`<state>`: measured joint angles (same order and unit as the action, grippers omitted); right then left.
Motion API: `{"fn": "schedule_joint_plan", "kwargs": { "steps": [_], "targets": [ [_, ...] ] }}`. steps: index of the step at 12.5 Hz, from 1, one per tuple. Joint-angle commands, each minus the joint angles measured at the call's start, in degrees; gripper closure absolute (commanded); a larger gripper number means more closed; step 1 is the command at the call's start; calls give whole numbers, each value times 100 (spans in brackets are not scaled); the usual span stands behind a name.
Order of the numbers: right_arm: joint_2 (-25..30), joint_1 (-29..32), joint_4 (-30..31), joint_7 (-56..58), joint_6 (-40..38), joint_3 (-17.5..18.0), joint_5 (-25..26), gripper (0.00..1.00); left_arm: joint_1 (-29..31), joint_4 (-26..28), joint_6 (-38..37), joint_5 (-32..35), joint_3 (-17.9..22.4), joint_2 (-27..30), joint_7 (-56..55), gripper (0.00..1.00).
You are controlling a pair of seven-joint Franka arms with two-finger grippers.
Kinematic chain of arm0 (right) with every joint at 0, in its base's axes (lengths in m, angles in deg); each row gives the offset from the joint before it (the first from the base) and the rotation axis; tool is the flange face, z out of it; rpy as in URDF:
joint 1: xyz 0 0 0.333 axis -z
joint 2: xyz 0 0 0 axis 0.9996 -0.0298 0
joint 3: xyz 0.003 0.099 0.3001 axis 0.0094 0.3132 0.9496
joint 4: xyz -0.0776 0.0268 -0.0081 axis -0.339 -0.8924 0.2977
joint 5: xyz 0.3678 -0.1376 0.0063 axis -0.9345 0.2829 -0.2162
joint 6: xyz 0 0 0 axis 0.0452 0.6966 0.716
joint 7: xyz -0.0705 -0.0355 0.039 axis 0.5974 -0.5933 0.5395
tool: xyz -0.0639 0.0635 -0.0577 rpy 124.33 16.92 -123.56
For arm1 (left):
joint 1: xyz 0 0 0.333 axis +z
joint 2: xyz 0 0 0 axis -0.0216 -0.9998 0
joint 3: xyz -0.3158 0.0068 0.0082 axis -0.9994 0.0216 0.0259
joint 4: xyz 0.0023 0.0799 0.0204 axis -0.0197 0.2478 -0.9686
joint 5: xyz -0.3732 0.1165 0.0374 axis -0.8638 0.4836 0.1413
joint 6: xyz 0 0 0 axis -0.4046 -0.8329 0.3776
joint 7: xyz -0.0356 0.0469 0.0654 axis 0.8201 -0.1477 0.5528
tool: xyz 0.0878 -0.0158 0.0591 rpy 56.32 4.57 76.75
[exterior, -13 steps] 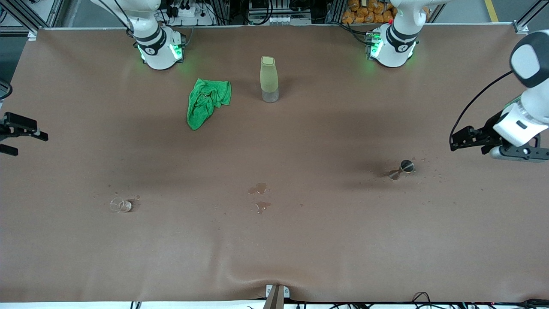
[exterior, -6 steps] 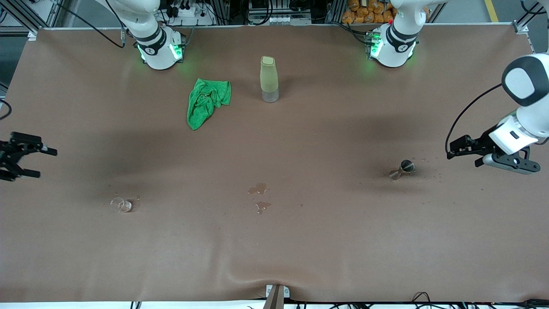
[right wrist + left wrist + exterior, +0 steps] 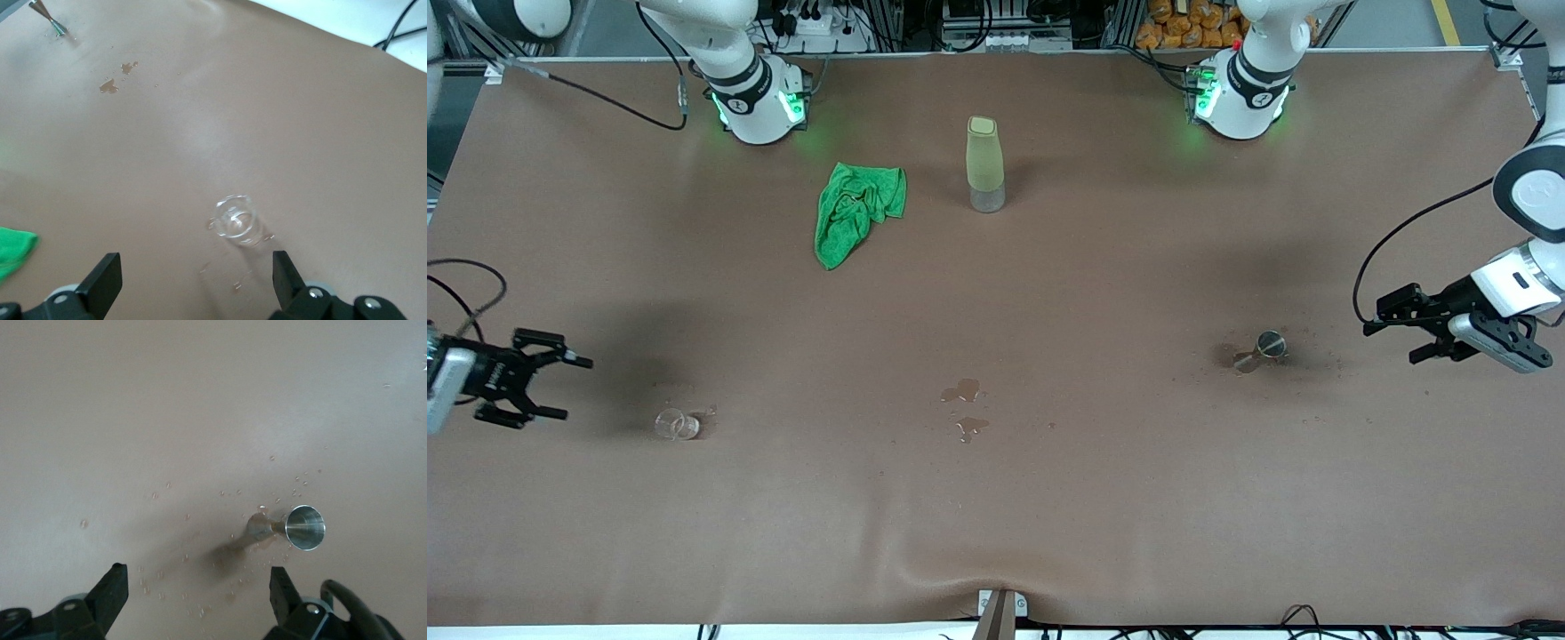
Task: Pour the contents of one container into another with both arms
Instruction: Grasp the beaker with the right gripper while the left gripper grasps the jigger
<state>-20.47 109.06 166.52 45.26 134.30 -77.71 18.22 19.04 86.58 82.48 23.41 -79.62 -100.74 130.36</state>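
Right hand [image 3: 560, 387] is hanging over the tabletop [image 3: 1049, 498] at the right arm's end, fingers spread apart with nothing between them, aimed at the little clear glass cup [image 3: 677, 424]; taking the spill [image 3: 963, 409] in the middle as the landmark, that cup stands upright well away from it toward the right arm's end, about as near the front camera as the spill is; the right wrist view shows the cup [image 3: 233, 219] sitting ahead of the open fingers [image 3: 101, 279], a few droplets on the surface around it.

Left hand [image 3: 1396, 331] is over the left arm's end, fingers apart too and holding nothing; the metal jigger [image 3: 1263, 347] stands on the tabletop well away from the spill toward the left arm's end, a bit farther from the front camera than the spill, and it's near the left hand but not touching it; in the left wrist view the jigger [image 3: 293, 527] shows its open mouth, with droplets scattered around it.

Also there: a green cloth [image 3: 855, 211] and a tall pale olive bottle [image 3: 984, 164], both farther from the front camera than the spill; the bottle is upright, the cloth is crumpled beside it, toward the right arm's end.
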Motion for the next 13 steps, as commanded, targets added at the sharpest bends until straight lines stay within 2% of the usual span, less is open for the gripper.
{"fn": "schedule_joint_plan", "kwargs": {
  "steps": [1, 6, 9, 11, 13],
  "targets": [
    [-459, 200, -234, 813, 162, 89, -531, 0, 152, -222, 23, -798, -37, -420, 1389, 24],
    [-1136, 314, -243, 2359, 347, 89, -2112, 0, 162, -222, -38, -1933, -81, -772, 2833, 24],
    [-1435, 366, -261, 3238, 471, 89, -2684, 0, 162, -231, -249, -2522, -89, -1009, 3589, 24],
    [-1549, 393, -226, 4186, 427, 98, -2905, 0, 171, -231, -293, -2612, -89, -1089, 3898, 24],
    [-1777, 419, -208, 4532, 226, 98, -3090, 0, 171, -231, -389, -2612, -89, -1141, 4126, 24]
  ]
}}
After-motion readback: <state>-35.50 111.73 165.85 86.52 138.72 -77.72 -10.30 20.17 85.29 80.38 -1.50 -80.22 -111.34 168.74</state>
